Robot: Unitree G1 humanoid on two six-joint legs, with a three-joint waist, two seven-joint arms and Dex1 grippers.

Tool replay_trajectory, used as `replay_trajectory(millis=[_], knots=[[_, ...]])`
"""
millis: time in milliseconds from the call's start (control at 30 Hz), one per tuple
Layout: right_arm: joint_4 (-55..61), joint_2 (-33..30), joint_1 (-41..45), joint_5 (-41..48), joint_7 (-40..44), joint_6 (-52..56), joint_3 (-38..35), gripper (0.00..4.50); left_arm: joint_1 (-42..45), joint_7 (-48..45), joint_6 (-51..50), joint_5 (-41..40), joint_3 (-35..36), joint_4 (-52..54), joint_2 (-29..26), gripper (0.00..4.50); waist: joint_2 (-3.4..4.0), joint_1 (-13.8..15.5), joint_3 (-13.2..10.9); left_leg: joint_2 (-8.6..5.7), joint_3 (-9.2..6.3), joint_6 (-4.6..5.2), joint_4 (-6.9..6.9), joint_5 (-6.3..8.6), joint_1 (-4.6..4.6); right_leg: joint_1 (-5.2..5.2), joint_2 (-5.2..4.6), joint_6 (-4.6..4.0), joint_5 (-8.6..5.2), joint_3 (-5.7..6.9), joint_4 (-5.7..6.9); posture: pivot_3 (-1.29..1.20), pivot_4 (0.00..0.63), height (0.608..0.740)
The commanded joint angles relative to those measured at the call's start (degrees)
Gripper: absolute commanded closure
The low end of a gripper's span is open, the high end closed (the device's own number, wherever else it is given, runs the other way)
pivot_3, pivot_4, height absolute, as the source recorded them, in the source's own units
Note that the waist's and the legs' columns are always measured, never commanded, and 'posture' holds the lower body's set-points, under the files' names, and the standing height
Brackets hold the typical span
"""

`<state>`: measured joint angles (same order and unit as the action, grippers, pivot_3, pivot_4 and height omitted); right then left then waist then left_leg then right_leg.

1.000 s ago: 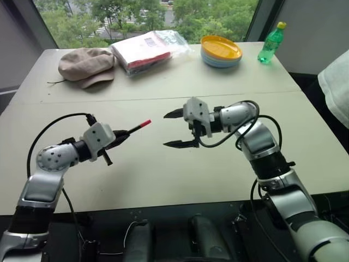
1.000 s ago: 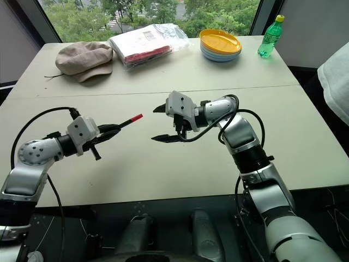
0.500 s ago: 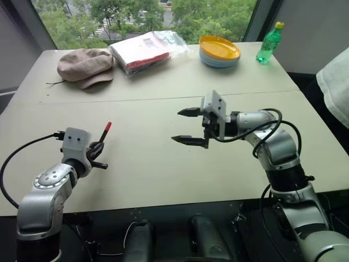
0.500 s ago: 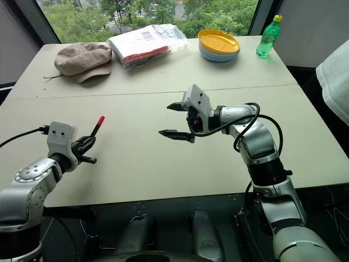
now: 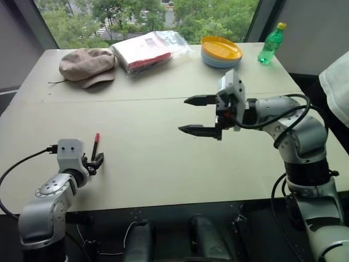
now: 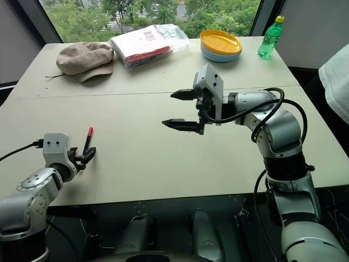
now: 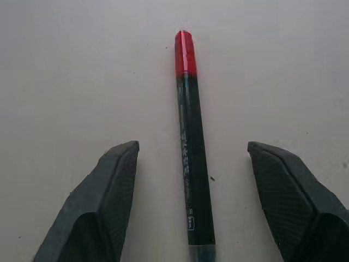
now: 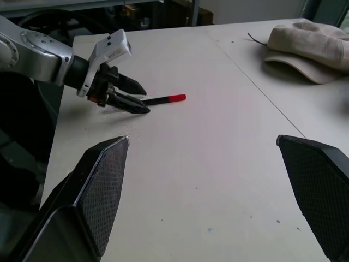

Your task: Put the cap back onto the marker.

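Two end effectors are over the pale desk (image 5: 163,164). At about eight o'clock, the left end effector (image 7: 191,164) sits low on the desk with its black fingers (image 7: 117,185) spread wide and gripping nothing. The thin black-barrelled marker (image 7: 191,158) lies flat on the surface between them, touching neither. Its red end, which looks like the small red plastic cap (image 7: 184,52) already seated on the barrel, points toward twelve o'clock, away from the wrist.

At about two o'clock, the right end effector (image 5: 199,115) hangs above the desk, pointing toward nine o'clock. Its jaws are fully parted and empty.

By the look of it, the marker is light, rigid and smooth, so it would roll readily on the flat desk and could slip out of a loose pinch. The best hold seems to be across the middle of the black barrel, clear of the red end. A firm squeeze should do no harm, though the cap joint could pop under a sideways knock
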<state>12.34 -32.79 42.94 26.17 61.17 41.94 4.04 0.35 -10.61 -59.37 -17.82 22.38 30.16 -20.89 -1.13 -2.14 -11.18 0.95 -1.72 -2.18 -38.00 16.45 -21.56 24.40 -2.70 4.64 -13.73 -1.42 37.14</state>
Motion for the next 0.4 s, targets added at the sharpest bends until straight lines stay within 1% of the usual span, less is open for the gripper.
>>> replay_trajectory(millis=[33,133,300,400], knots=[[2.09,-1.26,0.44,1.46,0.55,-0.85,-0.48,0.0,0.47,0.93,-0.62,-0.84,1.94,4.11,-0.12,0.08,0.0,0.0,0.0,0.0,0.0,0.0,0.0,0.0,0.0,0.0,0.0,0.0,0.0,0.0,0.0,0.0,0.15,0.74],[2.06,-2.85,1.23,1.94,2.32,-0.7,-0.29,0.0,-0.01,1.95,-2.55,-1.55,2.97,7.99,0.4,0.08,0.0,0.0,0.0,0.0,0.0,0.0,0.0,0.0,-0.01,0.0,0.0,0.0,0.0,0.0,-0.01,0.0,0.15,0.74],[0.92,-5.82,2.65,2.55,5.45,-1.03,-0.06,0.0,-1.98,3.87,-7.78,-3.37,4.39,17.06,3.22,0.08,-0.01,0.0,0.0,0.0,0.01,0.0,0.0,0.0,-0.02,0.0,-0.01,0.0,0.0,-0.01,-0.04,0.0,0.15,0.74],[-0.37,-6.35,3.75,2.3,6.49,-1.59,0.43,0.0,-2.13,4.98,-10.92,-4.28,6.0,21.04,5.13,0.08,-0.01,-0.07,0.0,0.0,0.0,0.0,0.0,0.0,-0.01,0.0,0.01,0.0,0.0,-0.01,-0.04,0.0,0.15,0.74]])
